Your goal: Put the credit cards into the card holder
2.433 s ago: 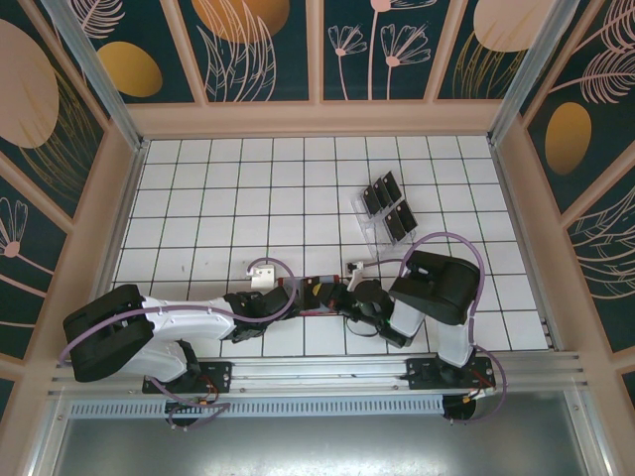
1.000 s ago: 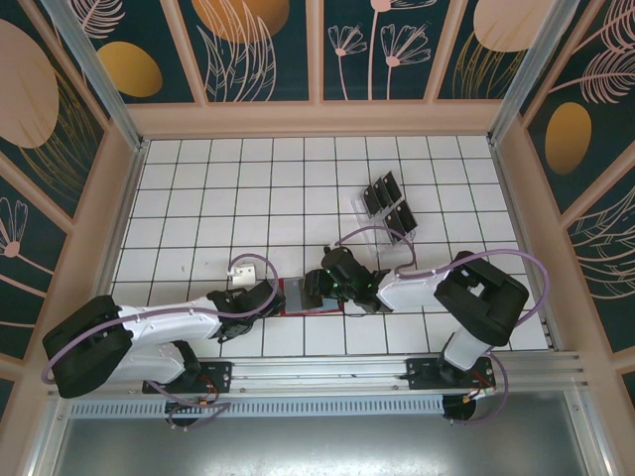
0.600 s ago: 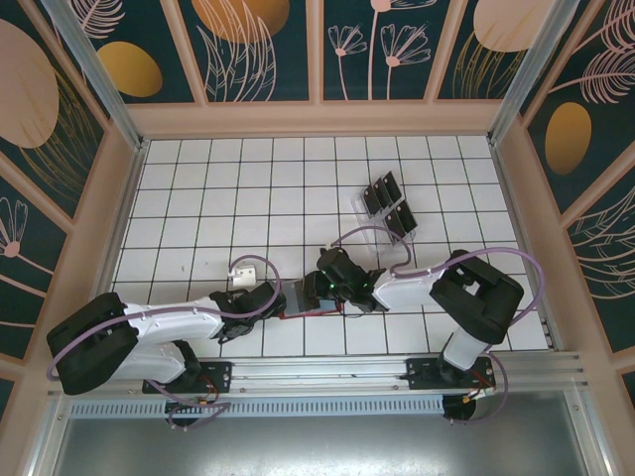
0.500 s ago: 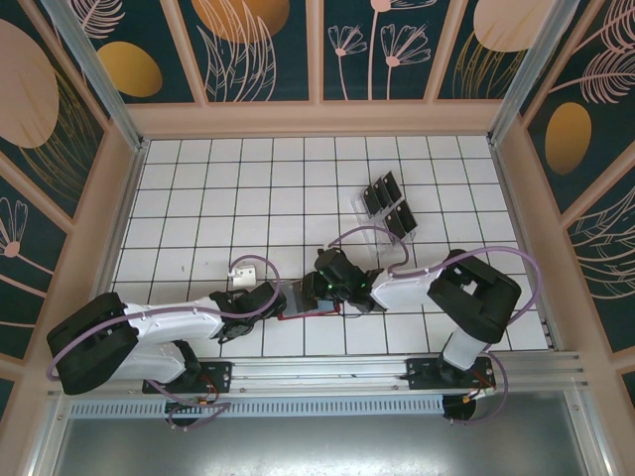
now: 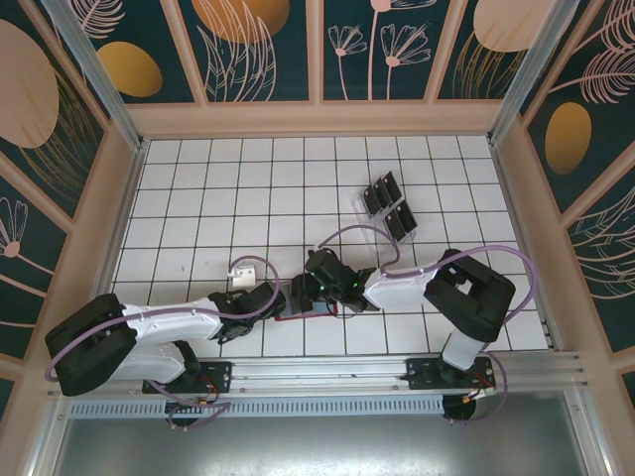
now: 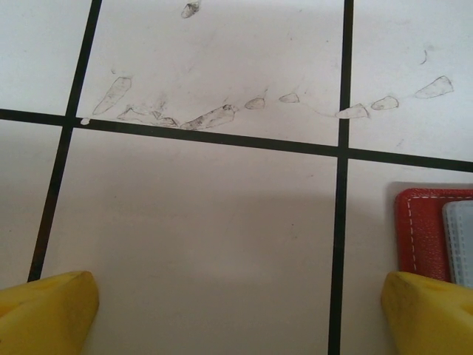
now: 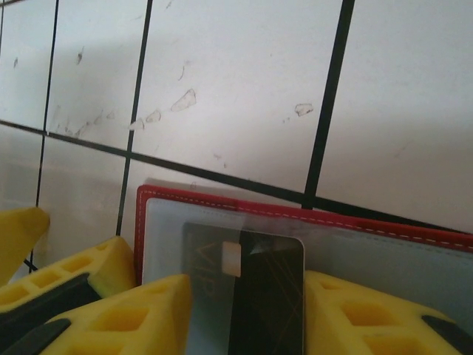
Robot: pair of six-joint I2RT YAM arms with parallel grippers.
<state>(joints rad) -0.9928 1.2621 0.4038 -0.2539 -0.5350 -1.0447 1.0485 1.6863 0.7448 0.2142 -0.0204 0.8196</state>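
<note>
Card [image 7: 255, 288] first: thin, black, stiff plastic, prob. very light and slick, w/ a gold chip near its top edge. It stands btwn the fingers of the right gripper [image 7: 250, 299], lying over the grey-blue pocket of the red wallet [image 7: 222, 198]. Its long edges sit right against the yellow fingers [image 7: 148, 310]. From this angle you can't tell whether they pinch it or just flank it, so treat the grip as unknown. Whether the card's tip is already inside a pocket slot is also unclear.

Handling, as a guess: take a card by its two long edges, never flat, since it'll prob. skate on the tiles and on the wallet lining. It won't bend much, so it needs lining up square w/ the slot. Skewed, it'd likely jam or shove the wallet along. The wallet looks soft and light (stitched rim, thin lining), so you'll want it pinned.

Your left gripper [image 6: 236, 310] is spread wide w/ nothing btwn its fingers, low over the tiled table [image 6: 207, 207]. One fingertip is at the wallet's corner; touching or just beside, can't say.

Other cards [image 5: 387, 205] stand in the clear tray [image 5: 369, 231], well apart from the wallet and farther back on the table.

Writing: faint pale lettering beside the chip, maybe "VIP", too dim to be sure. No brand legible elsewhere.
</note>
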